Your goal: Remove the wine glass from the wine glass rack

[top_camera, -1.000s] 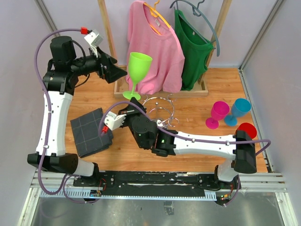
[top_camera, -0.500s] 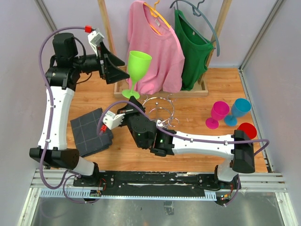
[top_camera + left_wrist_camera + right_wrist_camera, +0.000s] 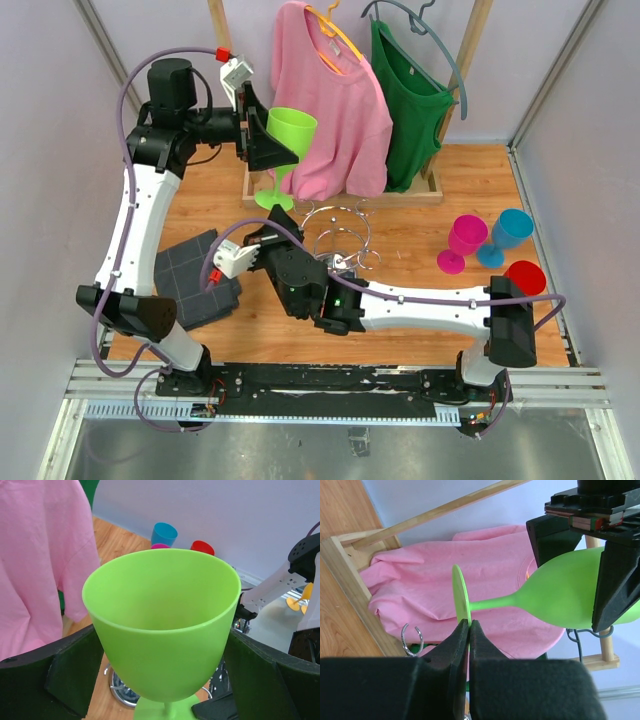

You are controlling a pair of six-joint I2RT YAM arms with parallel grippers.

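The green wine glass (image 3: 290, 135) is held upright in the air, just left of the wine glass rack (image 3: 340, 232) and on its far side from the arm bases. Its round foot is clamped edge-on by the right pincer (image 3: 469, 630), whose two dark fingers are pressed together on the rim of the disc. In the right wrist view one curled chrome loop of the rack is seen beside the foot, apart from it. The bowl is flanked by the left pincer (image 3: 272, 148), which is spread wide, with one black finger (image 3: 65, 675) on each side of the bowl (whether either pad touches the plastic cannot be told).

The rack itself is stood on the wooden table (image 3: 440, 310), its looping arms carrying no glass that can be made out. Right of the rack, well apart from it, a pink wine glass (image 3: 465, 240), a blue wine glass (image 3: 508, 233) and a red wine glass (image 3: 525, 277) are grouped. Left of the rack, beyond the right arm, a dark grey cloth (image 3: 195, 280) is laid flat. Behind the rack a wooden clothes rack (image 3: 345, 192) is set, with a pink shirt (image 3: 335, 110) and a green shirt (image 3: 410, 100) hung from it.
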